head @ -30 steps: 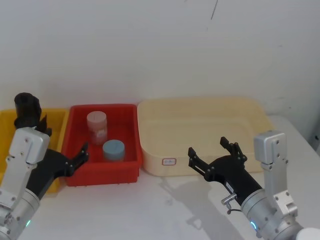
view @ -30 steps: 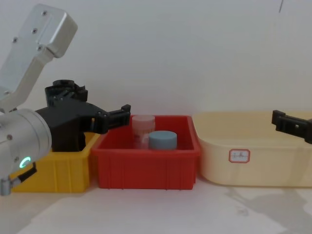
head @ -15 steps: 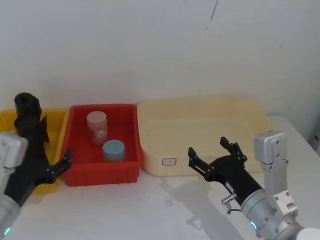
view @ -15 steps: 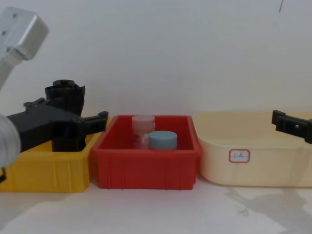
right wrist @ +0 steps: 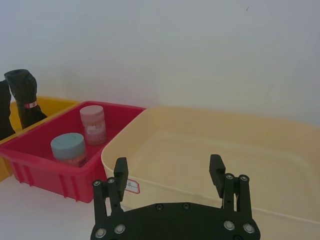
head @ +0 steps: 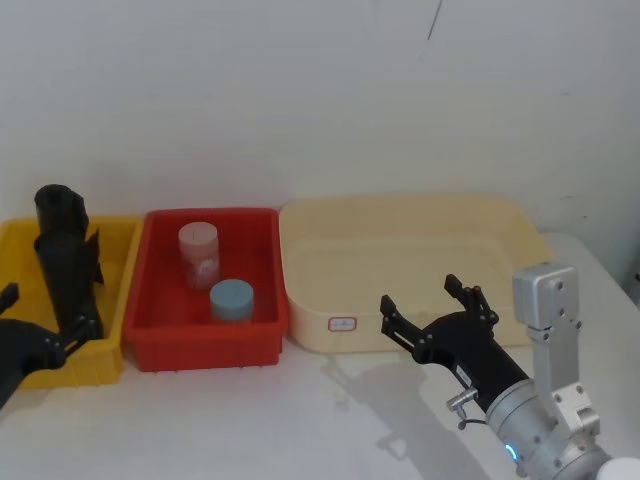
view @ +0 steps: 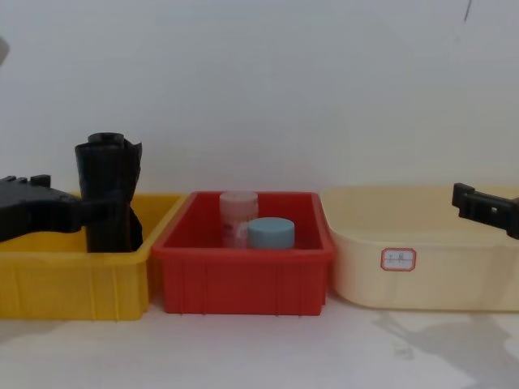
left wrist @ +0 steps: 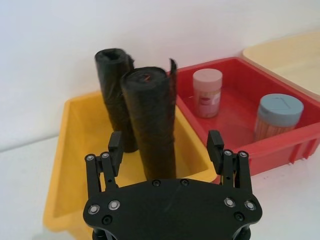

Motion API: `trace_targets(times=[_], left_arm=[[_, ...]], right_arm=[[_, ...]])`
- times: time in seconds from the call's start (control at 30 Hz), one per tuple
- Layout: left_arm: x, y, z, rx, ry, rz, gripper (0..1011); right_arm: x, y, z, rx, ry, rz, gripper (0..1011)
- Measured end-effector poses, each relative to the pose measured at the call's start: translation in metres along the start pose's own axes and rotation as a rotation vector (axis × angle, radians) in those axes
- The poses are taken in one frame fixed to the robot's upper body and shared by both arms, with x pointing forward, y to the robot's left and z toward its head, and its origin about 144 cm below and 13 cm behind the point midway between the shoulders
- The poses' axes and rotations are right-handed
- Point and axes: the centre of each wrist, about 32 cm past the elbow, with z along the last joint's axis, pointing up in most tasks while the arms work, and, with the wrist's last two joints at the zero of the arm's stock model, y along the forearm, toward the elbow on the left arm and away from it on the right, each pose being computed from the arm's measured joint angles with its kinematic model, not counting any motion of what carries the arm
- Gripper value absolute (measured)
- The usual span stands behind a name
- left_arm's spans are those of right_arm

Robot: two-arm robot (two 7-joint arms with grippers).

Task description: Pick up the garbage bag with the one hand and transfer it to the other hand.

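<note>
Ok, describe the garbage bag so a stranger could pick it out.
Look in the yellow bin, leftmost of three along the wall. Two black rolls stand in it; the garbage bag is the nearer one, with a loose flap sticking up at its top, in front of the other roll.

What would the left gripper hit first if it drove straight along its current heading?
Probably the nearer matte black roll of plastic bags, upright in the yellow plastic bin: it sits centred between the fingers of the open left gripper. Gap unclear.
</note>
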Motion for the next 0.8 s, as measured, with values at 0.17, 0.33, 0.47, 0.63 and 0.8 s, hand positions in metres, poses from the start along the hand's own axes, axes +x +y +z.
trace_targets(times=[0.17,0.33,0.47,0.63,0.8], left_arm=[[0.007,-0.002,0.001,0.023,0.041,0.018,1001],[0.012,-0.009,0.003,0.036,0.077,0.032,1001],[0.014,-0.016,0.005,0.043,0.097,0.032,1001],[0.015,-0.024,0.007,0.047,0.106,0.025,1001],[0.014,-0.034,0.009,0.046,0.108,0.005,1001]], right_arm=[[0.000,0.000,0.000,0.000,0.000,0.000,1000],[0.000,0.000,0.000,0.000,0.000,0.000,1000],[0.000,0.000,0.000,0.000,0.000,0.000,1000],[0.000,0.000,0.000,0.000,0.000,0.000,1000],[0.000,0.000,0.000,0.000,0.000,0.000,1000]])
